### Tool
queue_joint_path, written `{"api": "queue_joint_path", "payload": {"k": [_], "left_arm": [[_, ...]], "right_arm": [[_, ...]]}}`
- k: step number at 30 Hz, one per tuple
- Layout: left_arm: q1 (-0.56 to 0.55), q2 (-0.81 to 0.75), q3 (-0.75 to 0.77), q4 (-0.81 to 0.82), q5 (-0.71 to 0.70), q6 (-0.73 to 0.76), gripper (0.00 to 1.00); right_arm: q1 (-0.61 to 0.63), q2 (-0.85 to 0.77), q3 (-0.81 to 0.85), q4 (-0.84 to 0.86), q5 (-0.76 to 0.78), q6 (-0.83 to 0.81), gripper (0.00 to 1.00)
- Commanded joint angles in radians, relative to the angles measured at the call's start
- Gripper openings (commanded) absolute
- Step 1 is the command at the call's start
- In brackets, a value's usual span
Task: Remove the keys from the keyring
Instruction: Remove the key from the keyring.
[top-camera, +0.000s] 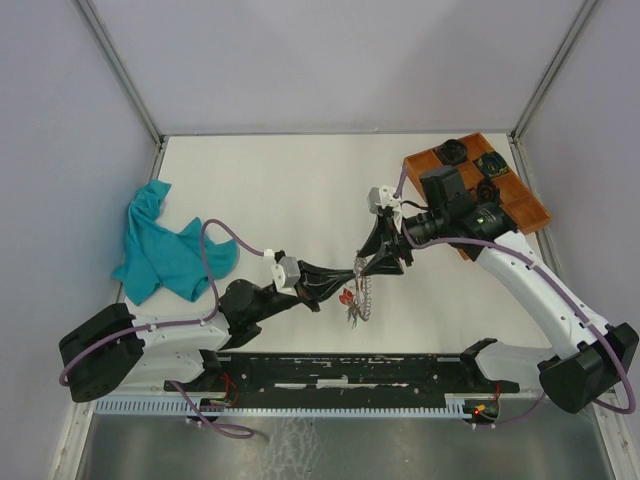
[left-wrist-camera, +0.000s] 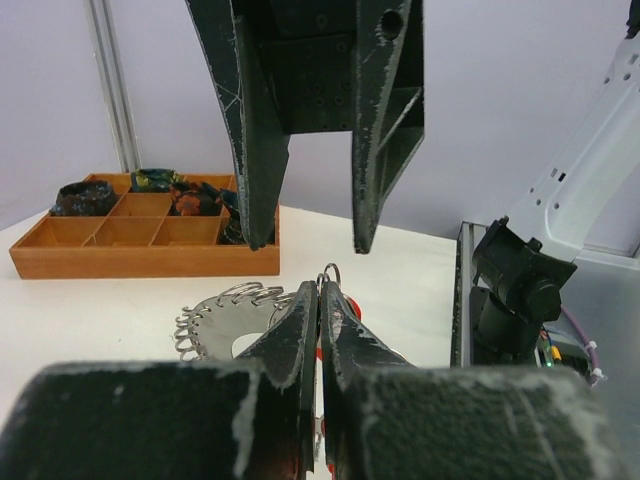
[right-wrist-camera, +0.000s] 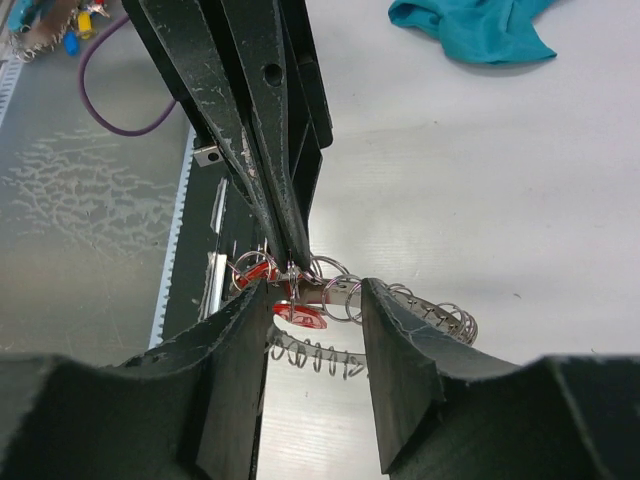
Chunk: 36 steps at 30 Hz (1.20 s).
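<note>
My left gripper (left-wrist-camera: 319, 295) is clamped shut on the keyring (left-wrist-camera: 215, 312), low in the middle of the left wrist view — the whole coil hangs from that one pinch. My right gripper (right-wrist-camera: 315, 292) stands open, jaws either side of the keyring's wire coil, gripping nothing. The risk, as I judge it, is closing on coil wire instead of a key (they crowd together there) — a pull could then drag the ring out of my left pinch.
</note>
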Motion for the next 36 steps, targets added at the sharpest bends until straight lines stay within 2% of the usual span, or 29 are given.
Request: {"api": "queue_joint_path", "payload": {"k": [1, 15, 25, 36], "left_arm": [[-0.003, -0.043, 0.003, 0.133, -0.043, -0.038, 0.03], [-0.003, -0.059, 0.007, 0.123, -0.068, -0.033, 0.03], [-0.003, -0.06, 0.007, 0.121, -0.086, -0.033, 0.03], [-0.002, -0.087, -0.007, 0.138, -0.124, -0.025, 0.03]], "right_arm": [[-0.018, -0.007, -0.006, 0.092, -0.085, 0.079, 0.47], [-0.014, 0.034, 0.014, -0.019, -0.128, -0.011, 0.35], [-0.007, 0.043, 0.023, -0.024, -0.115, -0.001, 0.01], [-0.006, 0.083, 0.02, -0.01, -0.08, 0.047, 0.01]]}}
